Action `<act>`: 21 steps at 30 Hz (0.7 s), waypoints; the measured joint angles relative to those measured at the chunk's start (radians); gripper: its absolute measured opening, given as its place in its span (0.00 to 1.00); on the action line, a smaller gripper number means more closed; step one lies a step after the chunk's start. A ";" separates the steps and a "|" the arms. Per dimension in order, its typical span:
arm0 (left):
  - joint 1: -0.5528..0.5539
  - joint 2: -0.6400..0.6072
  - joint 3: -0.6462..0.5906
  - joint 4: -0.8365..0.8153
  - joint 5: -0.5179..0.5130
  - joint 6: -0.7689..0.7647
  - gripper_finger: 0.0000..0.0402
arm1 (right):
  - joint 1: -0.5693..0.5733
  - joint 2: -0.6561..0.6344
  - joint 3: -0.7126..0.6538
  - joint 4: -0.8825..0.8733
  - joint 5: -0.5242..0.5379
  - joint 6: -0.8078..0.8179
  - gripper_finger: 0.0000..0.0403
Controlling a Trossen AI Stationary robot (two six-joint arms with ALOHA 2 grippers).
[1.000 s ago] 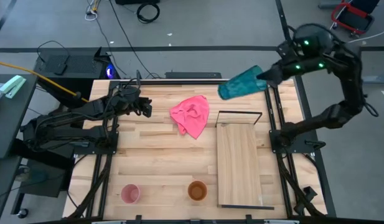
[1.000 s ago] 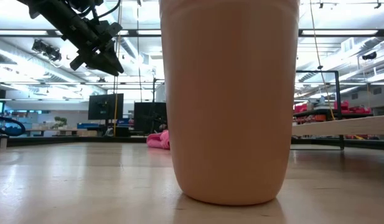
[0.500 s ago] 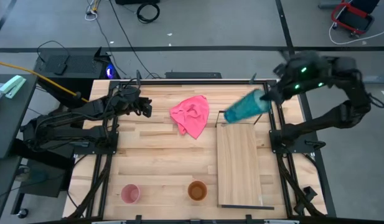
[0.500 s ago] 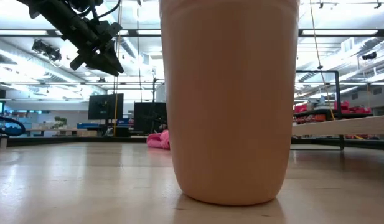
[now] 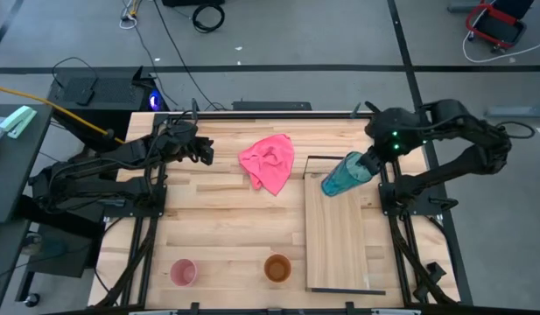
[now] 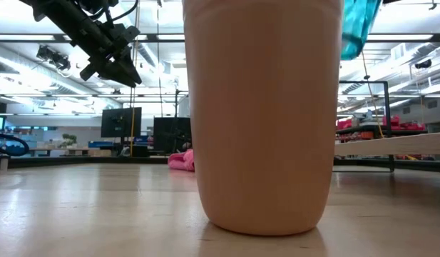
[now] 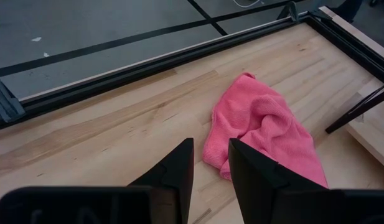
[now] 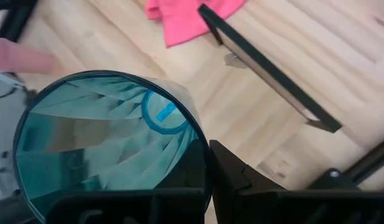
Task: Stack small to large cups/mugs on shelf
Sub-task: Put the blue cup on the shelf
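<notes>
In the high view, the shelf (image 5: 336, 232) is laid lengthwise in the right half of the frame, its wire frame (image 5: 337, 159) at the upper end. The tumbler (image 5: 344, 174) is held tilted over that upper end in the right gripper (image 5: 371, 164). The cloth (image 5: 269, 162) is spread left of the frame. Along the lower edge two cups are placed apart: one cup (image 5: 277, 268) just left of the shelf, the small cup (image 5: 183, 272) farther left. The left gripper (image 5: 204, 150) is kept at upper left, left of the cloth.

Grey floor (image 5: 278, 52) with dark seams and loose cables (image 5: 178, 44). Beyond the table, monitors (image 6: 121, 121) under bright ceiling lights (image 6: 34, 43).
</notes>
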 joint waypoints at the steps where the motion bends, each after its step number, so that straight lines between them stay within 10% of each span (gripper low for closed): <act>1: 0.000 0.000 0.000 0.000 0.000 0.000 0.27 | 0.004 0.000 -0.011 0.000 0.011 0.000 0.02; 21: 0.000 0.000 0.000 0.002 0.000 -0.003 0.27 | 0.010 0.004 -0.155 -0.001 0.090 -0.071 0.02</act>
